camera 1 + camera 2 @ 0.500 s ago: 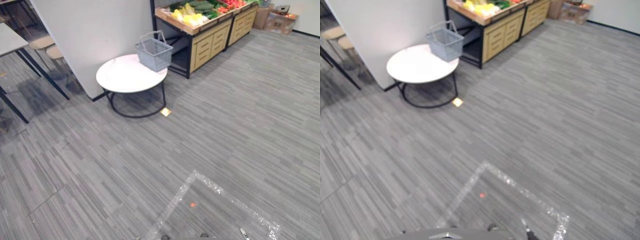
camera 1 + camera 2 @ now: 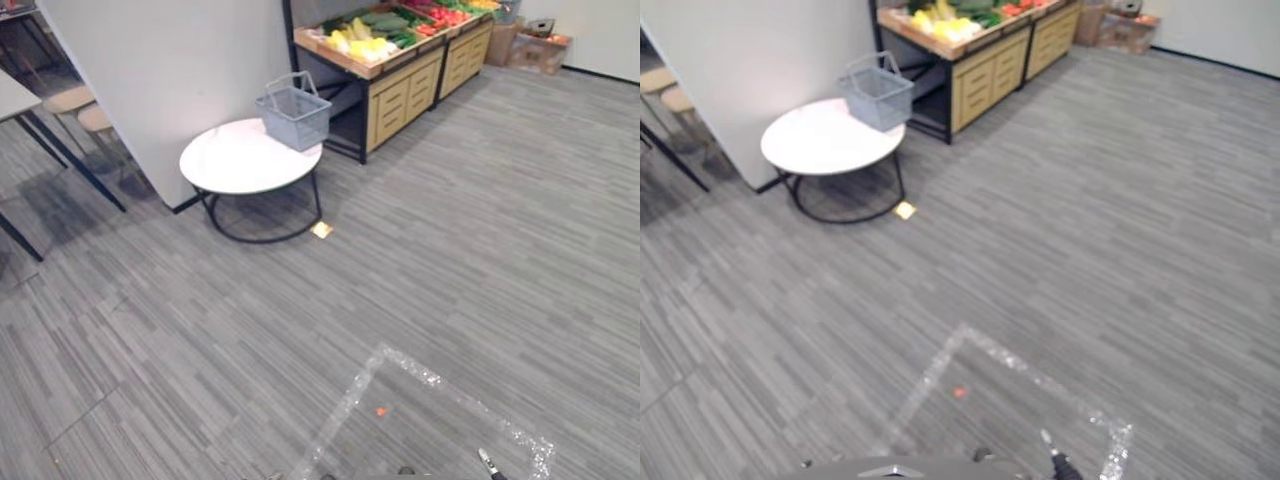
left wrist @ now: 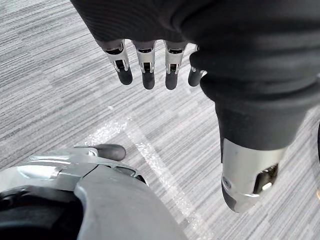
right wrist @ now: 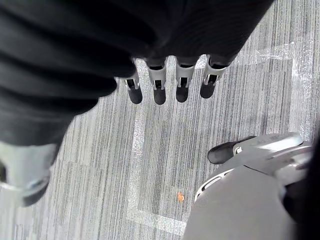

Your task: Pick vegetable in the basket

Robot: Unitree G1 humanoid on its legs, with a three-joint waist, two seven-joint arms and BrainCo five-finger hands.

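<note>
Sitting at the far left edge is the corner of a pale-topped desk (image 2: 12, 92) on dark legs, with two round stools (image 2: 75, 100) behind it. Next comes a white partition wall (image 2: 180, 70). In front of its corner stands a round white desk (image 2: 235, 165) on a black ring frame. A grey wire basket (image 2: 293, 110) rests on that desk's far right rim, handle raised, and a small yellow tag (image 2: 321, 230) lies on the grey carpet floor (image 2: 480, 230) just beside the frame.

Right of the basket, and close to it, is a wooden produce stand (image 2: 400, 85) with drawer fronts. The vegetables (image 2: 362, 45) – yellow, then green, then red along the row – lie in its top trays, apart from the basket. Cardboard boxes (image 2: 540, 48) sit past the stand's far end against the wall.

Nearer the camera, a glittery tape outline (image 2: 430, 378) marks the carpet, with an orange spot (image 2: 381, 411) inside it.

Both arms hang well apart from the stand. The left hand (image 3: 146, 60) points straight, relaxed fingers at the carpet and holds nothing – and the right hand (image 4: 159, 82) is the same, fingers straight and empty.
</note>
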